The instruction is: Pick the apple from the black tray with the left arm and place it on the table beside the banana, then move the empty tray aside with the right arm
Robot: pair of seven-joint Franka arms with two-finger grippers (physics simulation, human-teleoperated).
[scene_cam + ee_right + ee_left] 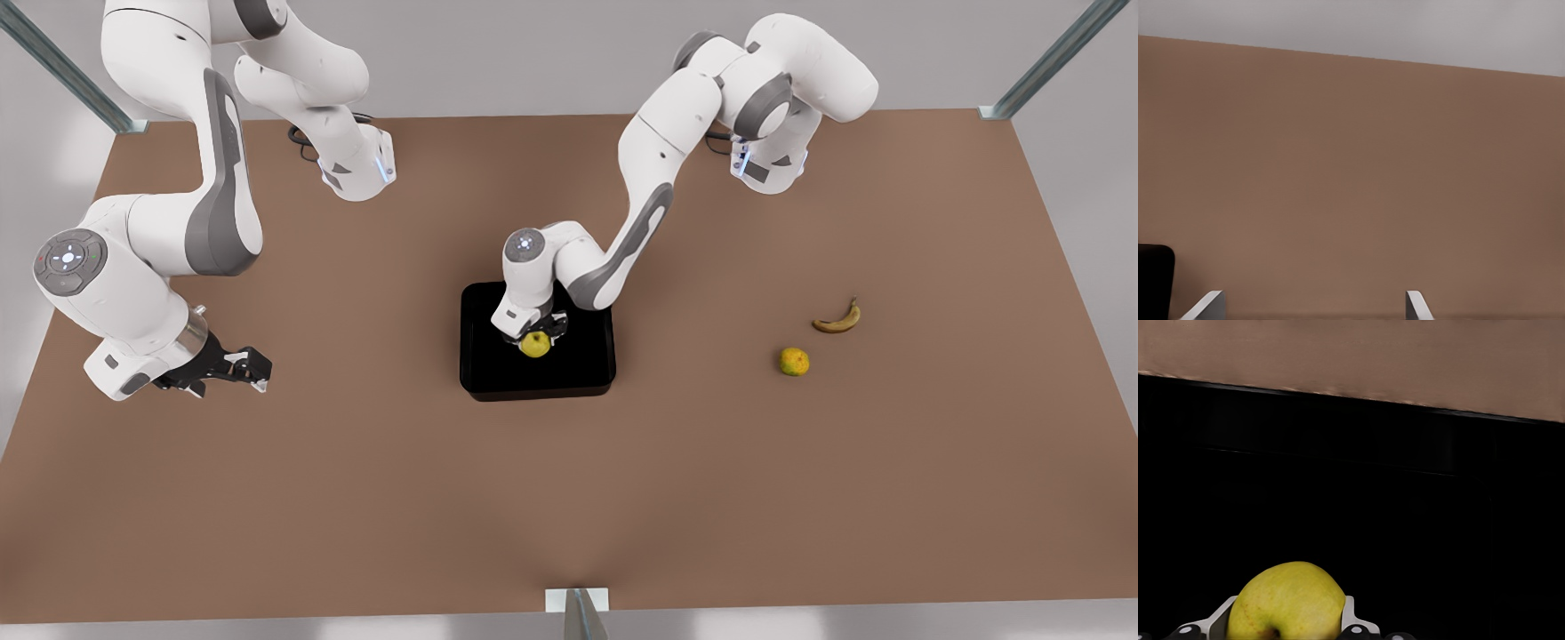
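Between the left pincer's (536, 335) fingers sits the apple (534, 344).

The yellow-green apple (534, 344) sits upright inside the black tray (578, 373), slightly toward 9 o'clock of its middle. The tray (square, low-walled, rounded corners) lies flat at the table's centre. The curved, brown-spotted banana (838, 318) lies well apart at the tray's 3 o'clock.

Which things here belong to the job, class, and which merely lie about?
Job: yellow-green apple between the left gripper fingers; black square tray; brown-spotted banana; right gripper, waiting open; brown table.
Lying about: yellow-green orange-like fruit.
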